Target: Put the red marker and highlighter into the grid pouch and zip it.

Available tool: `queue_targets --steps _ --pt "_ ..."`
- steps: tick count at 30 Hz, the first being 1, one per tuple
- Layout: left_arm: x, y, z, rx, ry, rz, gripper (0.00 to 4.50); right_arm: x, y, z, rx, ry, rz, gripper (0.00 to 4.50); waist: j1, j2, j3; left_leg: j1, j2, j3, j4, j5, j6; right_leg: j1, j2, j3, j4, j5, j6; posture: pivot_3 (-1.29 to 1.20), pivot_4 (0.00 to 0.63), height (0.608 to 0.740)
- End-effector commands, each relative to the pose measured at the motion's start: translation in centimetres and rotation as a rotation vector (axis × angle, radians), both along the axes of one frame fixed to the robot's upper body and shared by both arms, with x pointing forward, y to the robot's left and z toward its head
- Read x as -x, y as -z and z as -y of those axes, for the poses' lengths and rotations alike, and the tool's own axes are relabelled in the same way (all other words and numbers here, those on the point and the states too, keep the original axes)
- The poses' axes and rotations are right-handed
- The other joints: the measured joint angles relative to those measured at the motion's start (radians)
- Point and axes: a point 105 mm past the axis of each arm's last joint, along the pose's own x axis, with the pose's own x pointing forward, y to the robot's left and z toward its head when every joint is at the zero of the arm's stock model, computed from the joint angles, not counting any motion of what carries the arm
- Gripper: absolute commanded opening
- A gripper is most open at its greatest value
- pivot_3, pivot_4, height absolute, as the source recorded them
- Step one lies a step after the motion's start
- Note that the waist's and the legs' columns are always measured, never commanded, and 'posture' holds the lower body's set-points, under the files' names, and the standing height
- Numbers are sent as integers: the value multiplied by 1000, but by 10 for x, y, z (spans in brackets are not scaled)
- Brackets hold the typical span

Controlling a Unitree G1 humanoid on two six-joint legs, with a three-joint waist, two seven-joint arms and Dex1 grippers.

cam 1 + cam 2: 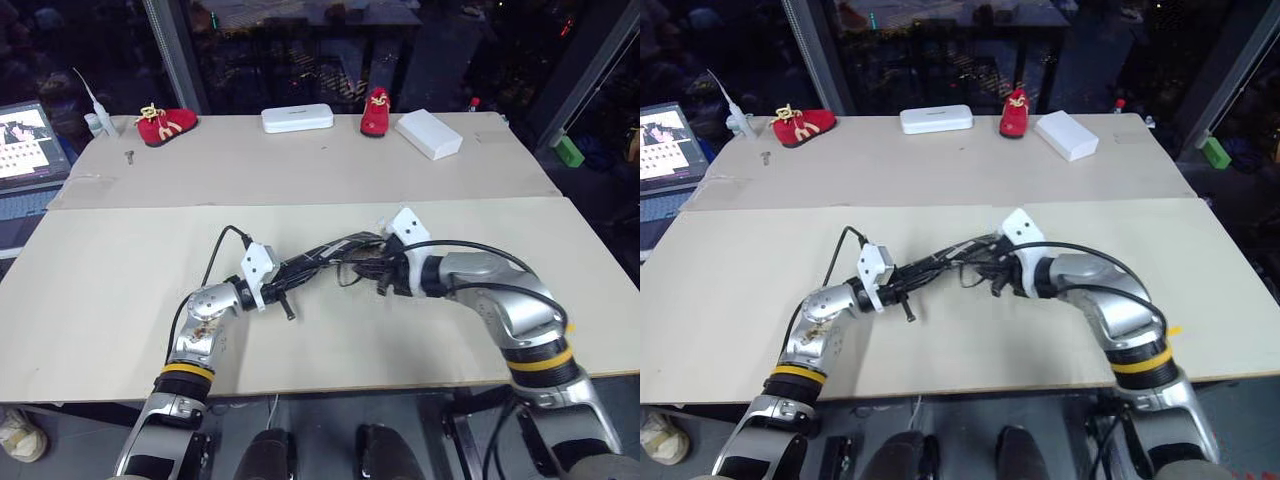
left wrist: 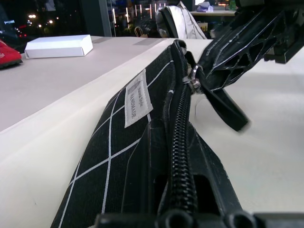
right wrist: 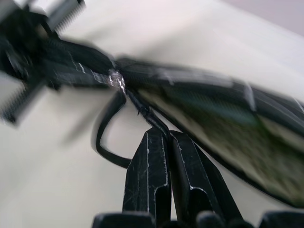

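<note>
Step in hand: zipping. The grid pouch (image 2: pixel 118 156) is held clear of the table (image 1: pixel 120 290) between the two arms, near the middle of the front board. Neither the red marker nor the highlighter can be made out; judged to be inside already.

Left gripper (image 2: pixel 178 190): fingers fully closed, clamped on one end of the pouch along the zipper (image 2: pixel 181 137).

Right gripper (image 3: pixel 167 142): fingers pressed together, pinching the dark loop pull (image 3: pixel 107 137) just beside the metal slider (image 3: pixel 116 80).

Zipper state: the teeth near the left gripper look closed; in the right wrist view the mouth beyond the slider gapes open.

Next move calls for: a steady draw of the pull along the zipper line, away from the left gripper, with that gripper bracing the fabric taut.

Risk: the thin loop slipping from the pinch.
</note>
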Motion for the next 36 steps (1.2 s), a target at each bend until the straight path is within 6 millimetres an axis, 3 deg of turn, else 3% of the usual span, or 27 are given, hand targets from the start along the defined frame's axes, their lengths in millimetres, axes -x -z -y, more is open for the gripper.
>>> queue_targets --steps 1,3,5,13,18,22,26,30,32,36 --pt "1 -8 -1 6 -3 42 0 -12 -16 42 58 115 96 65 0 0 0 0 0 0 0 0 0 0 0 0 0 0 0 0 150 740" --pt "1 -7 -1 6 -4 41 0 -17 -24 62 69 168 121 65 0 0 0 0 0 0 0 0 0 0 1 0 0 0 0 0 150 740" --pt "1 -7 -1 4 -4 39 0 -19 -30 69 53 181 137 65 0 0 0 0 0 0 0 0 0 0 1 0 0 0 0 0 150 740" --pt "1 -5 2 -6 5 40 0 -14 -25 54 22 110 123 65 -4 0 0 0 0 0 0 0 0 0 1 1 0 0 0 0 150 740" --pt "2 -6 4 -4 10 45 0 -4 -26 42 -47 45 91 1721 -1 0 0 0 1 0 0 0 0 0 1 1 0 0 0 0 150 740" --pt "2 -8 5 0 18 52 0 3 -24 43 -47 21 65 3101 1 0 0 0 1 0 0 0 0 0 1 0 0 0 0 0 150 740" --pt "3 -10 9 -3 45 66 0 13 -33 68 -64 38 47 4447 8 0 0 0 1 0 0 0 0 0 1 0 0 0 0 0 150 740" --pt "10 -10 17 -56 138 111 0 46 -48 89 -82 -35 56 4447 20 0 0 -1 0 -1 0 0 0 0 0 0 -2 0 1 0 150 740" --pt "15 -10 22 -91 204 139 0 63 -42 96 -31 -68 56 4447 21 0 0 -2 0 -1 0 -1 2 0 1 0 -3 -1 1 0 150 740" --pt "18 -15 25 -108 279 172 0 74 -30 106 -9 -29 33 4447 9 -1 0 -2 0 -1 0 -2 3 0 1 1 -2 -1 2 0 150 740"
